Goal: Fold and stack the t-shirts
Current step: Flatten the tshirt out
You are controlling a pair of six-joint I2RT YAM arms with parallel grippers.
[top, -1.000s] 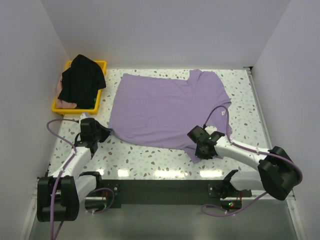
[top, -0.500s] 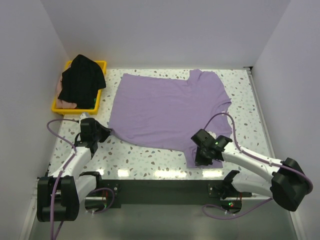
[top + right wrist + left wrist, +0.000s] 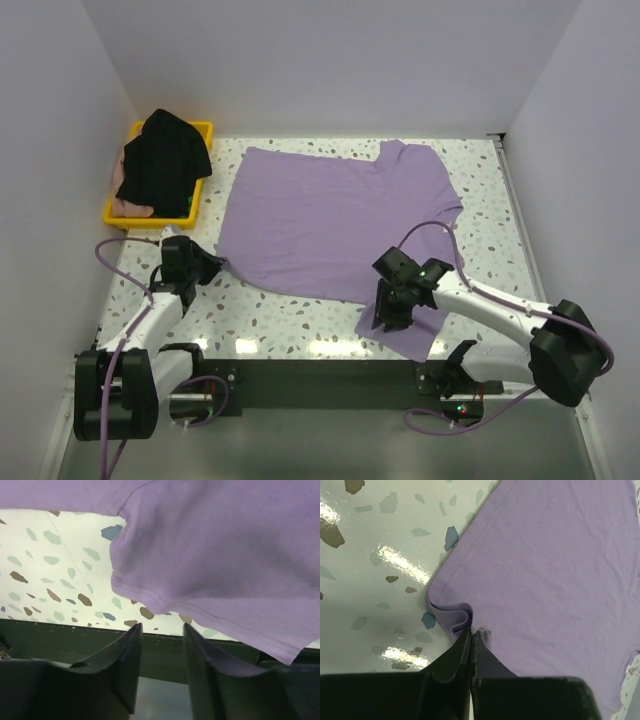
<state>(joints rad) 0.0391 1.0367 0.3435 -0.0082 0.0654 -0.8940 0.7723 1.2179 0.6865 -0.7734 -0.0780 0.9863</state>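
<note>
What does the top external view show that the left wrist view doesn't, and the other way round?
Only the top external view shows the whole lavender shirt spread out, the black shirt and a bit of the pink shirt in the yellow tray, and the right gripper at the lavender shirt's near right edge. Only the left wrist view shows the left gripper shut on a small pucker of cloth at the hem corner, plus the hem stitching. Both show the lavender shirt lying on the speckled table.
</note>
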